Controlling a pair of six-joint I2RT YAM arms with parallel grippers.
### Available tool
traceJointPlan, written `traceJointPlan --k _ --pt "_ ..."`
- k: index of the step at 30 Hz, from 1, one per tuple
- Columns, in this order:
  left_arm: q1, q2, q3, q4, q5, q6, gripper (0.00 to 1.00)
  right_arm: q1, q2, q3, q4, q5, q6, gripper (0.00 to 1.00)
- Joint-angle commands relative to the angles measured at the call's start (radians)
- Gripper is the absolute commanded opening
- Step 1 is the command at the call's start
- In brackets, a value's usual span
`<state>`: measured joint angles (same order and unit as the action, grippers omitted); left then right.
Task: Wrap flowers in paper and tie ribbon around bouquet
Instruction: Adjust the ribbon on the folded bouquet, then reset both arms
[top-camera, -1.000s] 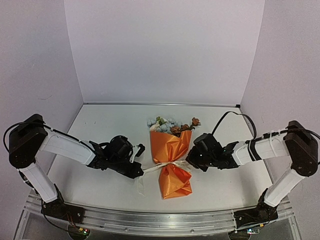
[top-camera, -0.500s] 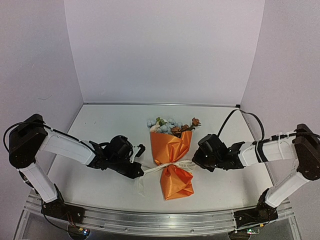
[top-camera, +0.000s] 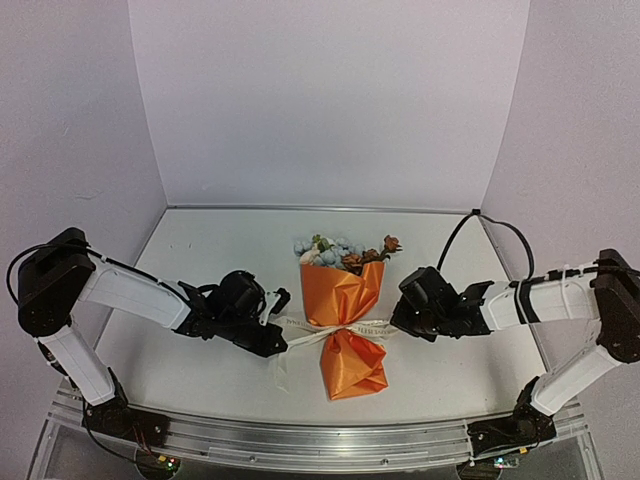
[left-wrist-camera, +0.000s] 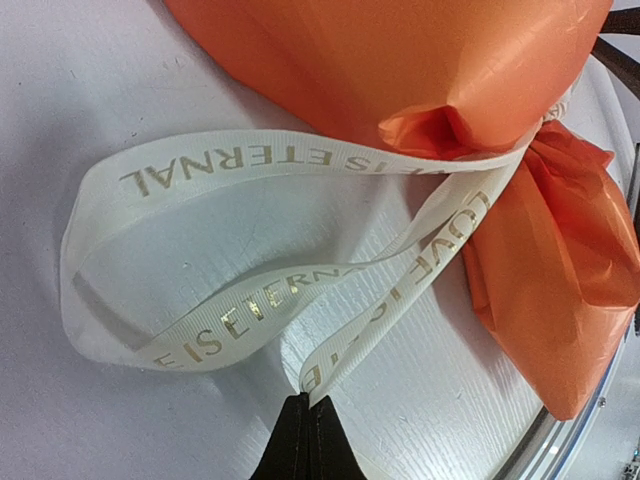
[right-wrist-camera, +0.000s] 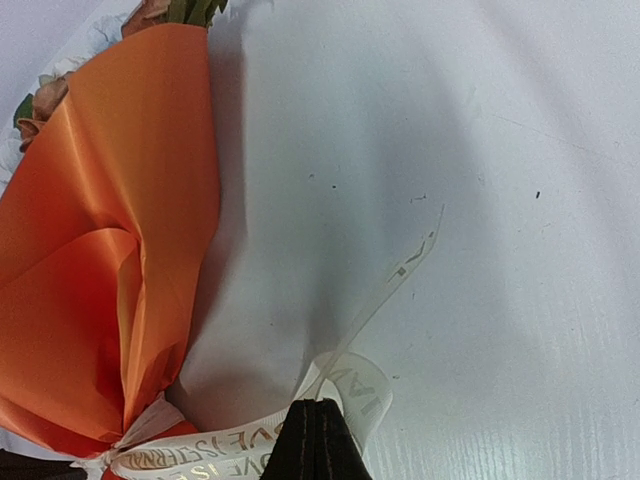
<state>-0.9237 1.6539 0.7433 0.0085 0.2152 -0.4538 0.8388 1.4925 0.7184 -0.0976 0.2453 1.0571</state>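
Fingers (left-wrist-camera: 292, 445) of my left gripper (left-wrist-camera: 308, 400) are pressing shut on the ribbon (left-wrist-camera: 250, 165), pinching one strand just left of the bouquet (top-camera: 341, 300). From that pinch the cream band is running across to the bouquet's narrow waist. A second length is curling out in a wide, flat loop on the bouquet's left side, its gold lettering facing up.

On the right of the bouquet my right gripper (right-wrist-camera: 318, 405) is likewise clenching shut, its dark tips meeting on a small fold of the same ribbon. A thin free tail is trailing away from the bouquet over the white surface. Between my two grippers the ribbon is circling the bouquet's middle, cinching the paper (right-wrist-camera: 110, 200) into a tight gather there.

Beyond that gather, on the side away from my bases, the orange paper is flaring into a broad cone. On the near side of the gather it is bunching into a shorter, crumpled tail. The flowers (top-camera: 335, 248) are poking out of the cone's wide far end, pale blue and cream blooms with an orange-pink one at the bouquet's far right corner.

The bouquet is lying flat on the table (top-camera: 200, 250), and my two arms are reaching in low towards it, one from each side.
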Motion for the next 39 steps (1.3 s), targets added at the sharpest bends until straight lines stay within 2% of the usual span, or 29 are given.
traceJointPlan --k 1,21,27,29,32,36,39 --pt "0.018 -0.024 -0.012 -0.056 -0.010 0.003 0.00 -0.023 -0.017 0.062 -0.075 0.031 -0.079 0.00" --pt "0.064 -0.049 -0.001 -0.115 0.019 0.065 0.00 -0.056 0.017 0.160 -0.190 -0.022 -0.189 0.00" --pt "0.071 -0.057 0.021 -0.134 0.026 0.066 0.01 -0.057 0.020 0.180 -0.207 -0.060 -0.203 0.11" --pt "0.079 -0.077 0.029 -0.141 0.024 0.056 0.11 -0.062 0.006 0.182 -0.226 -0.069 -0.203 0.19" --pt "0.092 -0.126 0.043 -0.155 0.019 0.032 0.44 -0.075 -0.027 0.184 -0.271 -0.086 -0.210 0.36" --pt "0.114 -0.216 0.074 -0.183 -0.006 0.005 0.69 -0.078 -0.113 0.135 -0.290 -0.058 -0.213 0.60" --pt "0.164 -0.268 0.099 -0.187 0.000 -0.020 0.85 -0.078 -0.177 0.103 -0.301 -0.033 -0.225 0.73"
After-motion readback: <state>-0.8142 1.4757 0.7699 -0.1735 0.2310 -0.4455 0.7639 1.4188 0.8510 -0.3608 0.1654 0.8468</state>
